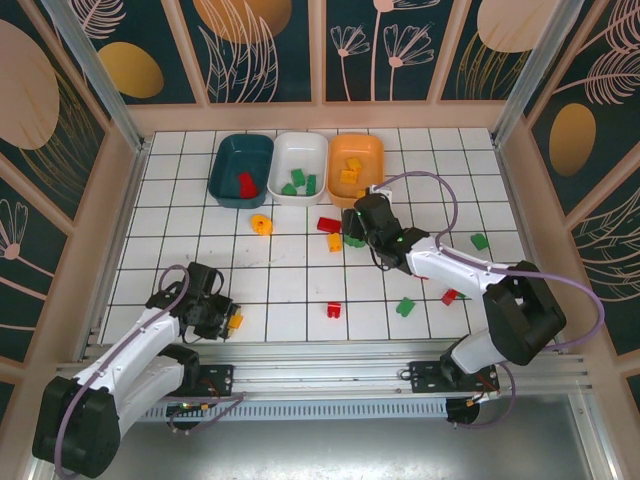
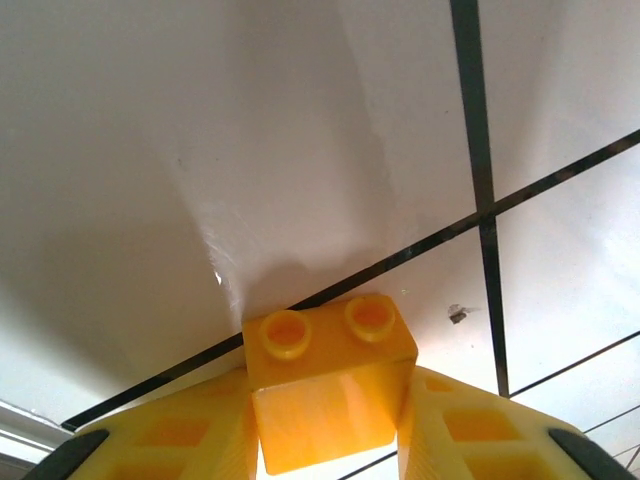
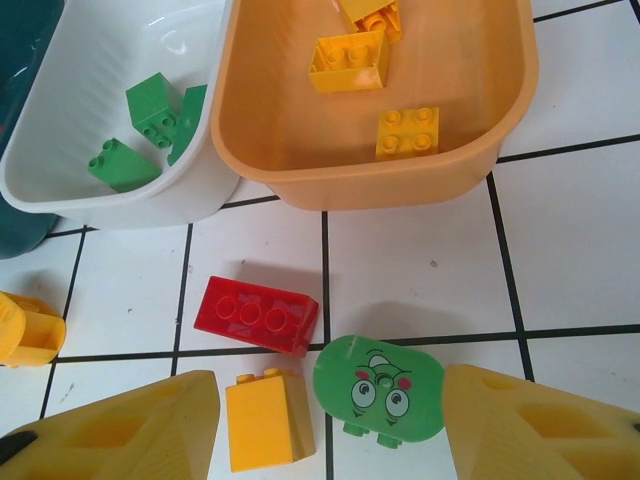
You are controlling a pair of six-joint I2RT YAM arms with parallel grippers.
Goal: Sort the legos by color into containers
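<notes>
By the table's [image 1: 290,285] near-left corner the left pincer [image 2: 330,440] grasps a yellow lego [image 2: 325,385], seemingly touching the table. The right pincer [image 3: 330,400] hangs released over a green lego [image 3: 378,390] near the far-edge orange container [image 3: 500,120].

Tubs [image 1: 370,152]: three, white tub [image 1: 300,155] in the middle
Green bricks [image 3: 155,108]: six, three inside the white tub
Yellow bricks [image 3: 349,62]: six, three in the tub right of it
Red bricks [image 3: 256,315]: five, one in the tub left of it
</notes>
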